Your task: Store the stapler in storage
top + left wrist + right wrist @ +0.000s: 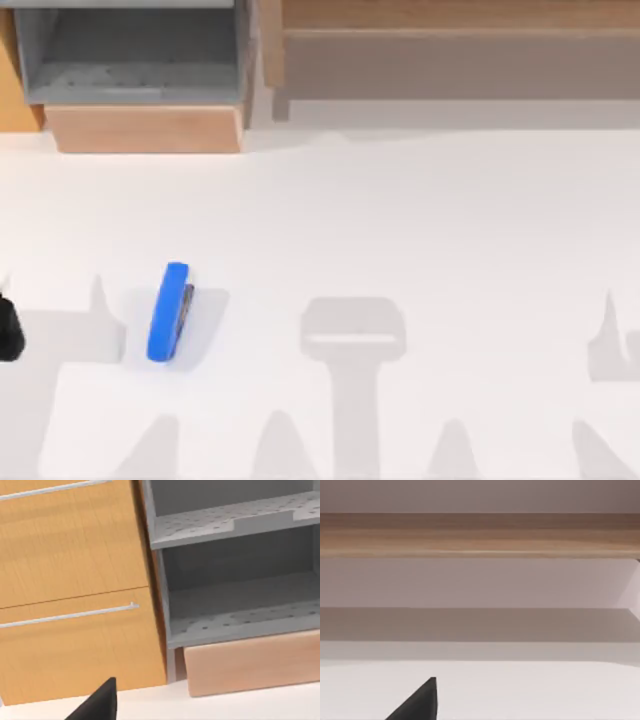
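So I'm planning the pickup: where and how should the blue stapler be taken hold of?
Grip the small, elongated bright blue stapler at mid-length, across its narrow width, coming straight down from above. It lies flat on the white table, its long sides free, the dark grey strip along one.

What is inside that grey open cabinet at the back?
The grey cabinet holds perforated shelves with nothing on the parts that show. Its deeper corners are shadowed and cropped. The blue stapler lies on the table.
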`<action>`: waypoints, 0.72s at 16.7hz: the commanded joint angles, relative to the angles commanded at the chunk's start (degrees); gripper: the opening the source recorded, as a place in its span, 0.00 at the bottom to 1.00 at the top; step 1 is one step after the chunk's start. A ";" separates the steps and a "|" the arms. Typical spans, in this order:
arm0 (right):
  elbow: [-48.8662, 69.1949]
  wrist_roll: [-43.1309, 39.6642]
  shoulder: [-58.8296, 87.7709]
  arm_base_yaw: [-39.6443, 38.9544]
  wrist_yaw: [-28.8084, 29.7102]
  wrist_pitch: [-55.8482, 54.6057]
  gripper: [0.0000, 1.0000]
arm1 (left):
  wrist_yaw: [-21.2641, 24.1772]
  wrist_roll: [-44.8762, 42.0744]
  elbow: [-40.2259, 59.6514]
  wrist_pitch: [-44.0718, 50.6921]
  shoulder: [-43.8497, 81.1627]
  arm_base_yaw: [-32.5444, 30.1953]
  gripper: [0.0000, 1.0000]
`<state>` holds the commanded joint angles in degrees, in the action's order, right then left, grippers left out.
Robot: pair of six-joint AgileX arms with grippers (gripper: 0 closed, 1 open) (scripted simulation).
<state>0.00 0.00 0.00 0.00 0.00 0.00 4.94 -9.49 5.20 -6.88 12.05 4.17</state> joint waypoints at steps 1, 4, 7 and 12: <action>0.00 0.00 0.00 0.00 0.00 0.00 1.00 | 1.23 -2.94 1.75 -2.18 3.84 1.28 1.00; 0.00 0.00 0.00 0.00 0.00 0.00 1.00 | 4.96 -13.65 8.44 -10.11 17.76 5.67 1.00; 0.00 0.00 0.00 0.00 0.00 0.00 1.00 | 8.50 -26.12 16.76 -19.46 34.50 10.25 1.00; 0.00 0.00 0.00 0.00 0.00 0.00 1.00 | 13.87 -48.30 32.07 -35.82 65.15 16.74 1.00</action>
<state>0.00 0.00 0.00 0.00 0.00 0.00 18.81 -57.79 37.27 -42.70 77.20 20.91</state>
